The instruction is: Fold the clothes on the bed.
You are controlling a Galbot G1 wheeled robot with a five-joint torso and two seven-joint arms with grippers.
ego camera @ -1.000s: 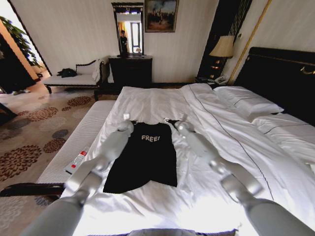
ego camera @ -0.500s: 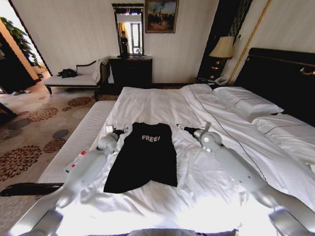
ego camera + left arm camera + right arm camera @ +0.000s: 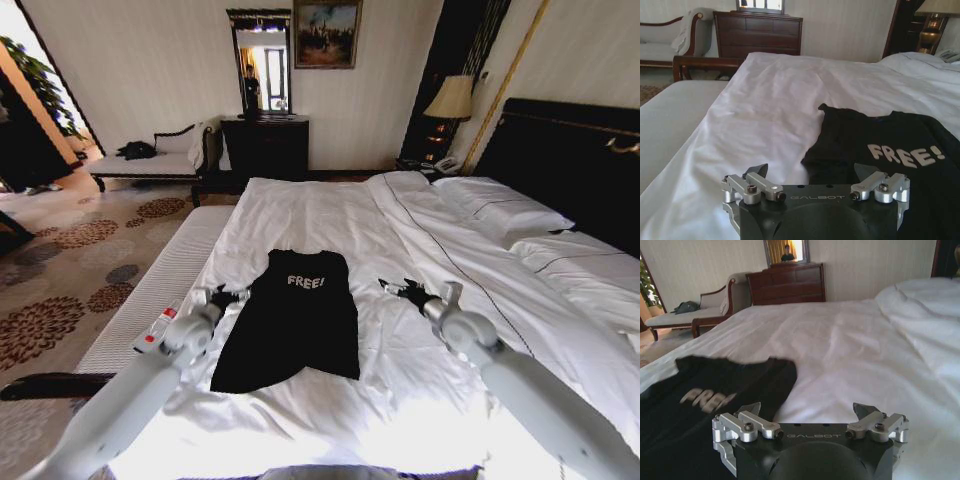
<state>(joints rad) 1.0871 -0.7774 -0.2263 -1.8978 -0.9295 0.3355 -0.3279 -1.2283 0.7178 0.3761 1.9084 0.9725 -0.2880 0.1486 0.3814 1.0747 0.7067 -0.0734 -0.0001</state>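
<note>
The clothes, a black T-shirt (image 3: 290, 320) with white "FREE!" lettering, lie flat on the bed (image 3: 320, 215), lettering up at the far end. My left gripper (image 3: 225, 297) hovers just off the shirt's left edge, open and empty. On the other side, a short way from the shirt, my right gripper (image 3: 400, 290) is open over bare white sheet. The left wrist view has the open gripper (image 3: 811, 172) low over the sheet, with the shirt (image 3: 890, 145) just ahead. In the right wrist view the gripper (image 3: 806, 410) is open with the shirt (image 3: 715, 390) to its left.
A white padded bench (image 3: 150, 290) runs along the bed's left side with a red-and-white object (image 3: 155, 330) on it. Pillows (image 3: 500, 205) and a dark headboard (image 3: 570, 160) are at the right. A chaise (image 3: 150, 155), dresser (image 3: 265, 140) and lamp (image 3: 453, 97) stand by the far wall.
Both arms have drawn back from the shirt's far corners and spread outward, the left to the shirt's left edge, the right out over bare sheet. The shirt has not moved.
</note>
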